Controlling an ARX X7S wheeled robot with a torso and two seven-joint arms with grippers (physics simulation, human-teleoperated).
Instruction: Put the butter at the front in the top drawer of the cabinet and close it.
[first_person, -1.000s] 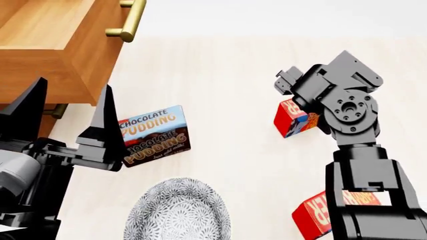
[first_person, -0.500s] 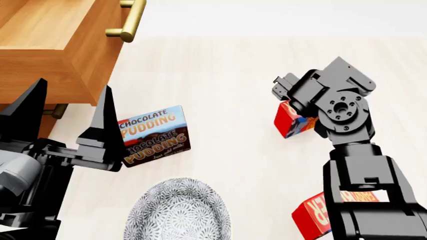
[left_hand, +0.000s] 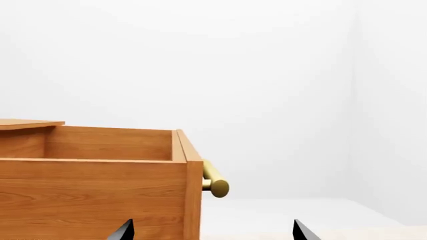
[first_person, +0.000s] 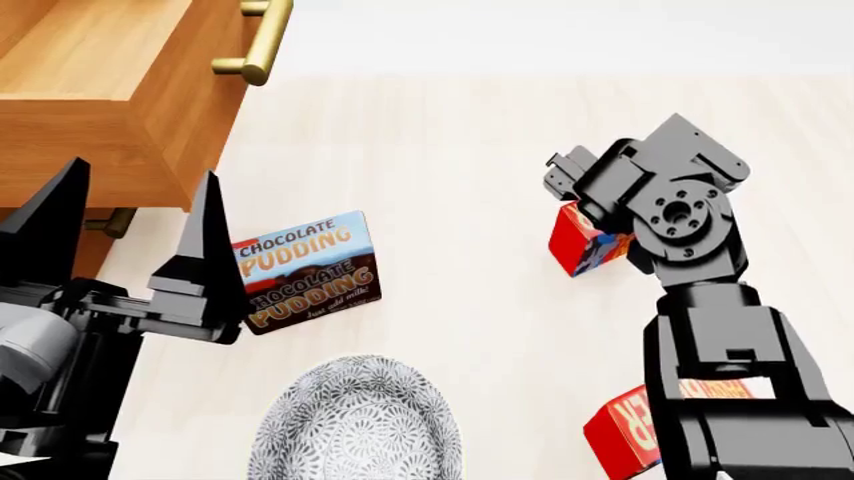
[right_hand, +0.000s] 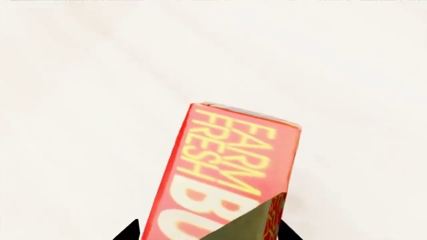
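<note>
Sitting on the pale woodgrain counter (first_person: 454, 130), the red rectangular butter (first_person: 577, 243) is standing between the right hand's (first_person: 587, 215) fingers, apparently grasped; a second carton (first_person: 622, 432), a pudding box (first_person: 307, 270) and a patterned bowl (first_person: 354, 420) are lying nearby. The left hand (first_person: 127, 235) is hovering spread apart beside the open wooden top drawer (first_person: 94, 90).

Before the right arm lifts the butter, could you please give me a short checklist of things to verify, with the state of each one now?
1. Top drawer open to receive the carton: ok, it stands pulled out.
2. Right gripper lined up on the butter: ok, fingertips sit on either side of the carton.
3. Grip closed firmly: cannot tell.
4. Right carton chosen, not the second butter carton: cannot tell.
5. Left gripper out of the way: not ok, it hangs open right beside the drawer.
6. Pudding box away from the right arm: ok.
</note>
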